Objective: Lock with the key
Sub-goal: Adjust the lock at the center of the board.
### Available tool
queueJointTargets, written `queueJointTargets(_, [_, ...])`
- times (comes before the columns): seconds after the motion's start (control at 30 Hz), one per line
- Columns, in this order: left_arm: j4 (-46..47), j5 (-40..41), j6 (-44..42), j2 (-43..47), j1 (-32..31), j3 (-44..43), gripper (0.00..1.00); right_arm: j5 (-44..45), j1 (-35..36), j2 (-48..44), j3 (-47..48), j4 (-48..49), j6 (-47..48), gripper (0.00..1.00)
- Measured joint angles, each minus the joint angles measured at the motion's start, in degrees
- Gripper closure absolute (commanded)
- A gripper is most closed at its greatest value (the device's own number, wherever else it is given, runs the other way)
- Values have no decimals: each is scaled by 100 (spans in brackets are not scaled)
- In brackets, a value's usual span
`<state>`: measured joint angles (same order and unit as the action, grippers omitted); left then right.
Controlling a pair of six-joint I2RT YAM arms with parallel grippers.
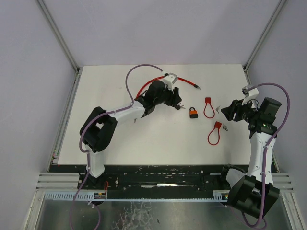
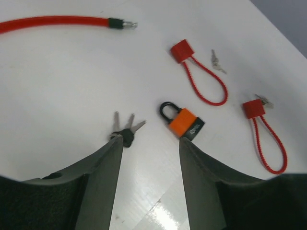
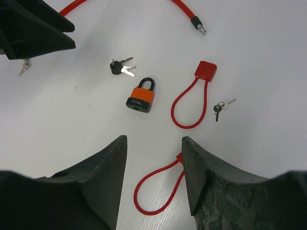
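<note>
Left end effector: released, fingers spread, nothing gripped between them. The key bunch is seen right at one fingertip, its black heads partly covered by it; whether they touch cannot be told. The orange padlock is laid flat on the bench at the other fingertip, with its lower corner cut off by that finger. Its black shackle is seated in the body, but whether it is latched cannot be told.

Farther ahead a red cable lock is seen with a small key beside it. A second red cable lock lies off to the side, and a key behind its block is half hidden. Far ahead a long red cable is cut off at the frame edge.

Right end effector: released, nothing held. The padlock is seen ahead of it, well apart. The second cable lock's block is mostly hidden behind one finger.
</note>
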<state>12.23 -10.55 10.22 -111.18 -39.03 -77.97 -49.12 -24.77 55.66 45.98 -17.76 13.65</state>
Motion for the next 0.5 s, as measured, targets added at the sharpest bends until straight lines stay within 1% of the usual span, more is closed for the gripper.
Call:
queueJointTargets(0.27, [857,35,264,446,638,1255,48,-57,0,39,0,-31,52,44])
queueJointTargets(0.5, [1226,35,474,728,841,1519,48,-127,0,39,0,-39,72,44])
